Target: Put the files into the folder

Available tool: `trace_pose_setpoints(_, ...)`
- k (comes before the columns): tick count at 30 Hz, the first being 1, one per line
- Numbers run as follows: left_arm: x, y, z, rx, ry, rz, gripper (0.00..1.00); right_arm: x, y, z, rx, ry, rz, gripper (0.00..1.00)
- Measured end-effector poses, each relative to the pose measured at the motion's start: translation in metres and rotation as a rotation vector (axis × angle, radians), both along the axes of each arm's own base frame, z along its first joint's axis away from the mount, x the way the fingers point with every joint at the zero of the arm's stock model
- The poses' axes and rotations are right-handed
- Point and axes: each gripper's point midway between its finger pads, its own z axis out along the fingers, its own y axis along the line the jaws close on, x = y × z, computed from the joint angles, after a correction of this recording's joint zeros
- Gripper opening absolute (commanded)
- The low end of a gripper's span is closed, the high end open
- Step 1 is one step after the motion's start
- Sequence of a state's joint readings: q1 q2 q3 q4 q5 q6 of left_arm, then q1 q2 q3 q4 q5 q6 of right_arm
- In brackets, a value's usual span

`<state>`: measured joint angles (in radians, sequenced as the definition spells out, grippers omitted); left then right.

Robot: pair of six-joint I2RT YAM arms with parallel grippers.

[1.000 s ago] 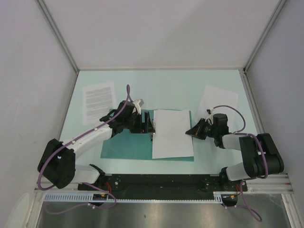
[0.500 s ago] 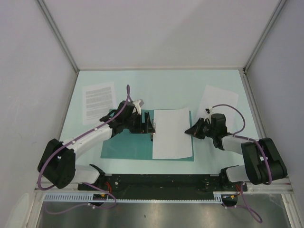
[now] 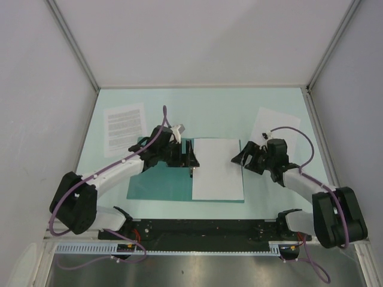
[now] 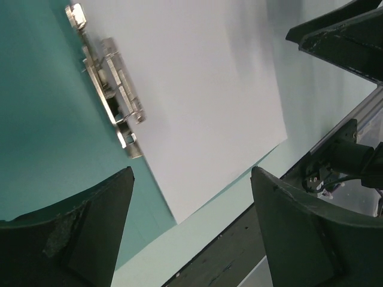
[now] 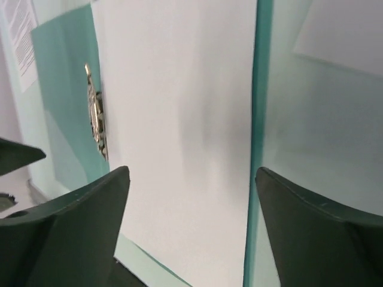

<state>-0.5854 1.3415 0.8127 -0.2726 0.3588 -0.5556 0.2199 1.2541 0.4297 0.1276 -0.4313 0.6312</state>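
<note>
Folder (image 3: 158, 185) is lying open and flat at the middle of the mint tabletop (image 3: 203, 110) in the top view, and we are recording a plain white sheet (image 3: 218, 173) covering its right half. The printed sheet (image 3: 124, 127) is lying on the tabletop at the far left, apart from the folder. The nearly blank sheet (image 3: 272, 122) is lying at the far right, with its near edge running under the right arm. The left gripper (image 3: 190, 156) is reaching over the folder's spine at the white sheet's left edge. The right gripper (image 3: 238, 158) is reaching in at that sheet's right edge.

In the left wrist view, we are finding the left gripper (image 4: 191, 179) released, its fingers (image 4: 78, 239) standing wide apart and grasping nothing. A metal clip (image 4: 111, 89) is sitting on the folder (image 4: 42, 119) along the white sheet's (image 4: 197, 89) left edge.

In the right wrist view, we are finding the right gripper (image 5: 191, 173) released as well, its fingers (image 5: 317, 233) spread and grasping nothing. The white sheet (image 5: 179, 119) is lying between the clip (image 5: 94, 113) and the folder's right border, and the nearly blank sheet (image 5: 347, 30) is showing on the tabletop beyond it.
</note>
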Motion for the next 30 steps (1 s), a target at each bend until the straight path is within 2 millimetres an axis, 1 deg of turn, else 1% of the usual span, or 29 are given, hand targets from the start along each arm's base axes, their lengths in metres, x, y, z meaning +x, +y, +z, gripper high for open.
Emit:
trace_pose_setpoints(2, 0.003, -0.016, 0.006, -0.012, -0.020, -0.019, 0.82, 0.008, -0.011, 0.012, -0.051, -0.027, -0.041, 1.00)
trace_pose_setpoints(3, 0.004, -0.028, 0.012, -0.021, -0.033, -0.036, 0.77, 0.014, -0.022, 0.021, -0.091, -0.047, -0.081, 1.00)
trace_pose_setpoints(4, 0.005, -0.044, 0.018, -0.038, -0.055, -0.057, 0.75, 0.019, -0.030, 0.026, -0.120, -0.062, -0.113, 1.00)
trace_pose_setpoints(5, 0.007, -0.058, 0.026, -0.055, -0.070, -0.068, 0.73, 0.024, -0.045, 0.032, -0.154, -0.073, -0.162, 1.00)
trace_pose_setpoints(6, 0.009, -0.077, 0.036, -0.078, -0.095, -0.087, 0.73, 0.028, -0.057, 0.036, -0.178, -0.082, -0.204, 1.00)
trace_pose_setpoints(8, 0.016, -0.114, 0.056, -0.128, -0.159, -0.113, 0.73, 0.035, -0.095, 0.041, -0.223, -0.086, -0.327, 1.00)
trace_pose_setpoints(10, 0.024, -0.159, 0.078, -0.185, -0.227, -0.149, 0.72, 0.036, -0.140, 0.043, -0.257, -0.071, -0.475, 1.00)
trace_pose_setpoints(11, 0.028, -0.177, 0.085, -0.208, -0.250, -0.160, 0.72, 0.036, -0.156, 0.043, -0.269, -0.066, -0.525, 1.00)
trace_pose_setpoints(13, 0.037, -0.220, 0.093, -0.254, -0.279, -0.188, 0.71, 0.034, -0.189, 0.042, -0.272, -0.051, -0.626, 0.99)
trace_pose_setpoints(14, 0.042, -0.242, 0.096, -0.284, -0.288, -0.198, 0.70, 0.033, -0.200, 0.041, -0.269, -0.042, -0.656, 0.99)
trace_pose_setpoints(16, 0.050, -0.275, 0.091, -0.322, -0.292, -0.212, 0.69, 0.032, -0.222, 0.037, -0.257, -0.019, -0.721, 0.98)
trace_pose_setpoints(17, 0.053, -0.289, 0.083, -0.335, -0.283, -0.217, 0.68, 0.033, -0.229, 0.035, -0.254, -0.012, -0.740, 0.98)
trace_pose_setpoints(19, 0.059, -0.312, 0.065, -0.357, -0.264, -0.221, 0.67, 0.036, -0.237, 0.028, -0.246, 0.013, -0.748, 0.98)
trace_pose_setpoints(22, 0.068, -0.334, 0.036, -0.380, -0.231, -0.217, 0.63, 0.043, -0.242, 0.019, -0.251, 0.045, -0.737, 0.97)
trace_pose_setpoints(24, 0.076, -0.345, 0.021, -0.398, -0.212, -0.207, 0.62, 0.049, -0.247, 0.015, -0.255, 0.057, -0.736, 0.97)
trace_pose_setpoints(26, 0.086, -0.359, 0.014, -0.434, -0.193, -0.186, 0.60, 0.052, -0.252, 0.010, -0.263, 0.063, -0.734, 0.96)
trace_pose_setpoints(28, 0.092, -0.364, 0.013, -0.452, -0.178, -0.169, 0.56, 0.052, -0.253, 0.006, -0.270, 0.071, -0.729, 0.96)
trace_pose_setpoints(30, 0.098, -0.368, 0.013, -0.482, -0.148, -0.140, 0.55, 0.051, -0.255, 0.000, -0.282, 0.083, -0.721, 0.96)
